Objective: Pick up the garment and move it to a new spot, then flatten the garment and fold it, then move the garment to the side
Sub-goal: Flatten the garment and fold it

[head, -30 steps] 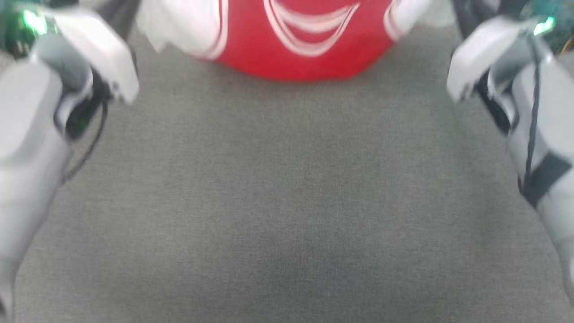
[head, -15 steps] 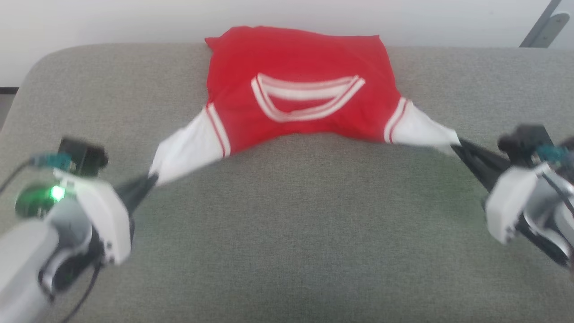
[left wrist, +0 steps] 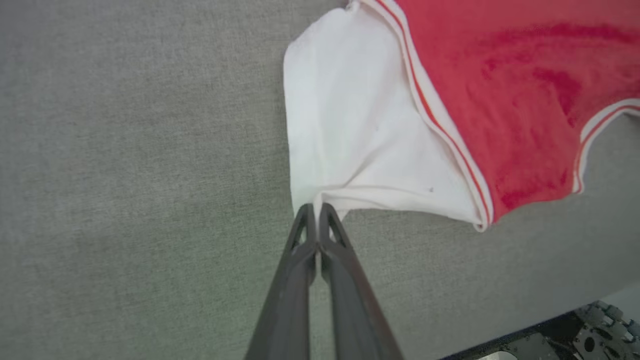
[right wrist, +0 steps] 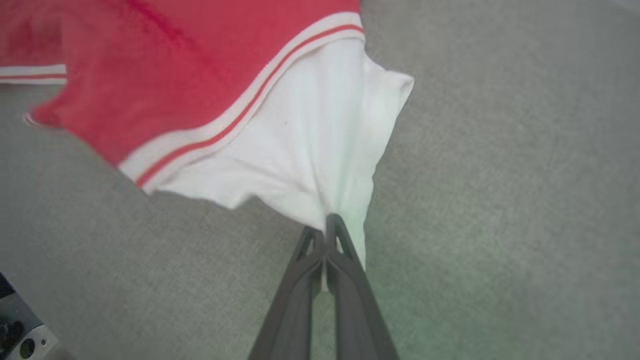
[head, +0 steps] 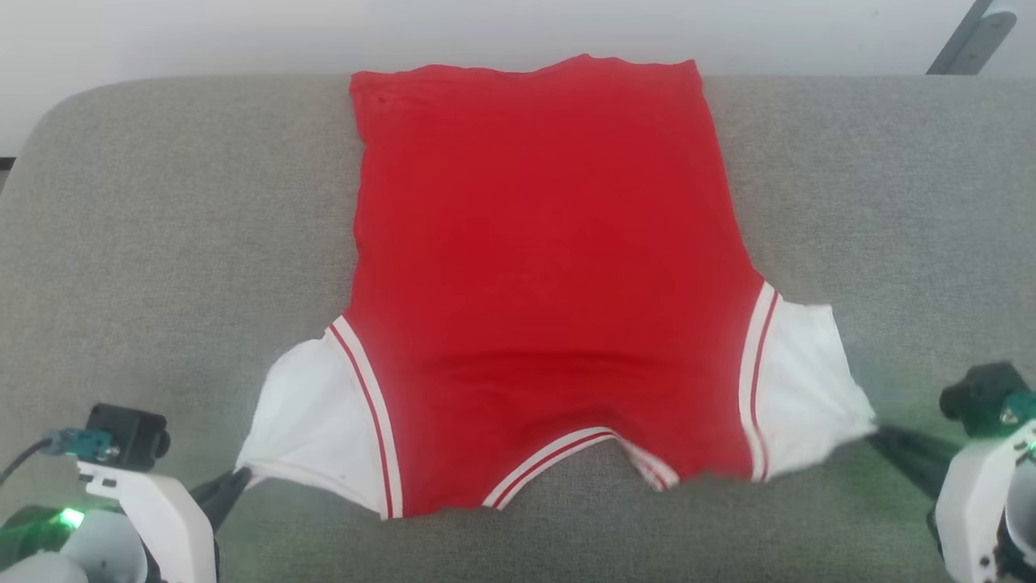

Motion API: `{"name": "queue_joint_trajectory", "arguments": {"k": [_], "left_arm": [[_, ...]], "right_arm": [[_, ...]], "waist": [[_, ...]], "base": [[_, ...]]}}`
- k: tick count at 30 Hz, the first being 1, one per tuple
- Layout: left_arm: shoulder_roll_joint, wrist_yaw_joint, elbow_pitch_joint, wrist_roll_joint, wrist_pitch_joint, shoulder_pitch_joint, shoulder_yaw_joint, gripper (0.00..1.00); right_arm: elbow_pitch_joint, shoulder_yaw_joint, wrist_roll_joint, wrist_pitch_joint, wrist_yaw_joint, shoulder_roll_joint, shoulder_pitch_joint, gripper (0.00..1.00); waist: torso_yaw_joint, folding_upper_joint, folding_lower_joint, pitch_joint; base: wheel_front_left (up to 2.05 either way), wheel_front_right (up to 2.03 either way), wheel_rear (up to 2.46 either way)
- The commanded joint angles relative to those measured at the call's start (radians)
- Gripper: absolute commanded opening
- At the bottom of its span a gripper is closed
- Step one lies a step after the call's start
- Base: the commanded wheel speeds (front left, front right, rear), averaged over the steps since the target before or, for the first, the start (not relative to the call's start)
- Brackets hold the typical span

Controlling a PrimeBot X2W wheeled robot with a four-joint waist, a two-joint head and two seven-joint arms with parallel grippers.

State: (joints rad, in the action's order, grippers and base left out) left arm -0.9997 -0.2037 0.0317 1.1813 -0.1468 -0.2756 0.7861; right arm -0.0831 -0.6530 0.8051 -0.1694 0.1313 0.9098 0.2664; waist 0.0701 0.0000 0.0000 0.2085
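The garment (head: 542,267), a red jersey with white short sleeves and red-and-white trim, lies spread flat on the grey surface, plain back up, collar toward me and hem at the far edge. My left gripper (head: 241,479) is shut on the tip of the left white sleeve (left wrist: 350,135), the cloth pinched between its dark fingers (left wrist: 295,280). At the lower right, my right gripper (head: 874,437) is shut on the tip of the other white sleeve (right wrist: 310,155), with a thin sliver of cloth showing between its fingers (right wrist: 300,295).
The grey padded surface (head: 162,243) reaches to a pale wall at the far edge, with rounded corners. A grey metal strut (head: 967,36) stands at the upper right. Bare grey cloth lies left and right of the garment.
The head camera has tilted up and back. Both grippers have drawn the sleeves toward me, and the bunched-up garment now lies stretched out flat with its back up.
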Motion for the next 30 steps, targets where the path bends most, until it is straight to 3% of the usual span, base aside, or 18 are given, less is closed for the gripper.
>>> {"name": "queue_joint_trajectory", "arguments": {"k": [1, 9, 14, 15, 16, 17, 24, 30], "left_arm": [[-0.006, -0.012, 0.007, 0.010, 0.001, 0.022, -0.002, 0.00], [-0.011, -0.061, 0.061, 0.049, -0.022, 0.065, -0.001, 0.00], [0.007, -0.066, 0.075, 0.040, -0.018, 0.060, 0.006, 0.00], [0.012, -0.063, 0.076, 0.037, -0.016, 0.054, 0.008, 0.00], [0.017, -0.061, 0.076, 0.033, -0.014, 0.049, 0.008, 0.00], [0.021, -0.059, 0.076, 0.029, -0.014, 0.044, 0.010, 0.00], [0.056, -0.047, 0.081, 0.006, -0.023, 0.005, 0.025, 0.00], [0.090, -0.029, 0.081, -0.026, -0.030, -0.042, 0.036, 0.00]], "right_arm": [[0.015, -0.006, 0.026, -0.026, -0.001, 0.006, -0.029, 0.00], [0.087, -0.006, 0.144, -0.172, -0.001, 0.056, -0.131, 0.00], [0.051, 0.019, 0.132, -0.202, -0.001, 0.028, -0.144, 0.00], [0.034, 0.034, 0.123, -0.206, -0.002, 0.019, -0.140, 0.16], [0.013, 0.053, 0.114, -0.213, -0.003, 0.008, -0.134, 0.53], [0.003, 0.067, 0.106, -0.224, -0.003, -0.001, -0.128, 1.00], [0.042, 0.246, 0.080, -0.309, -0.001, -0.061, -0.070, 1.00], [0.085, 0.411, -0.056, -0.359, 0.000, -0.160, 0.077, 1.00]], "waist": [[0.001, 0.0000, 0.0000, 0.003], [0.009, 0.0000, 0.0000, 0.021], [0.017, 0.0000, 0.0000, 0.035], [0.019, 0.0000, 0.0000, 0.038], [0.021, 0.0000, 0.0000, 0.040], [0.024, 0.0000, 0.0000, 0.043], [0.055, 0.0000, 0.0000, 0.066], [0.091, 0.0000, 0.0000, 0.111]], "base": [[0.00, 0.00, 0.00], [0.00, 0.00, 0.00], [0.00, 0.00, 0.00], [0.00, 0.00, 0.00], [0.00, 0.00, 0.00], [0.00, 0.00, 0.00], [0.00, 0.00, 0.00], [0.00, 0.00, 0.00]]}}
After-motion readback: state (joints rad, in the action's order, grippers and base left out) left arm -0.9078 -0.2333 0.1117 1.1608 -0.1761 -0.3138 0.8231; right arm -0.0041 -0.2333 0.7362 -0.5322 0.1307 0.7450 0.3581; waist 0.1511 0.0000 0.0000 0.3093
